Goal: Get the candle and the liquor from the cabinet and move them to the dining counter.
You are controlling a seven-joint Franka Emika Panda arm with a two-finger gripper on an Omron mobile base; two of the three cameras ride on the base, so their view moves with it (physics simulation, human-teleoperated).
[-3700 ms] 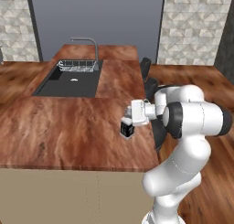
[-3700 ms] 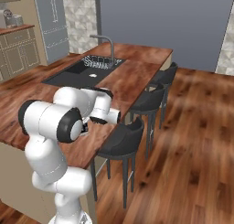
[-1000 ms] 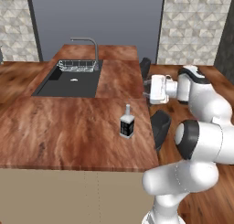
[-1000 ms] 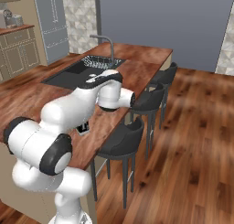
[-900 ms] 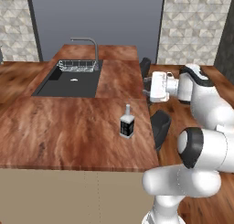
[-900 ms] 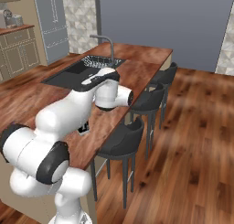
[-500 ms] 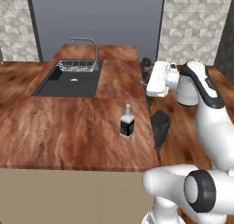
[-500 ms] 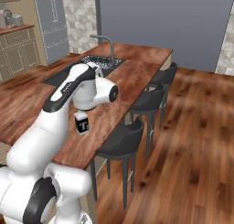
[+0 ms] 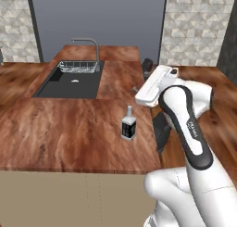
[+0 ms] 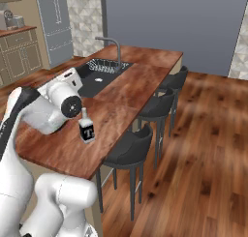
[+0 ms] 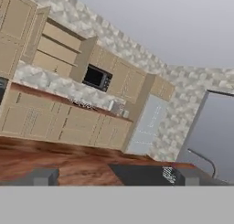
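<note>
We see 1 large reddish-brown wood-grain dining counter with 1 black sink and 3 dark stools beside it. 1 small square black liquor bottle with white "T" label stands upright near its stool-side edge, free of the arm. We judge it rigid, smooth glass, breakable; best gripped across the flat body, not the thin neck. Gripper jaws spread wide, holding nothing, facing the far beige-tan wall cabinet.
</note>
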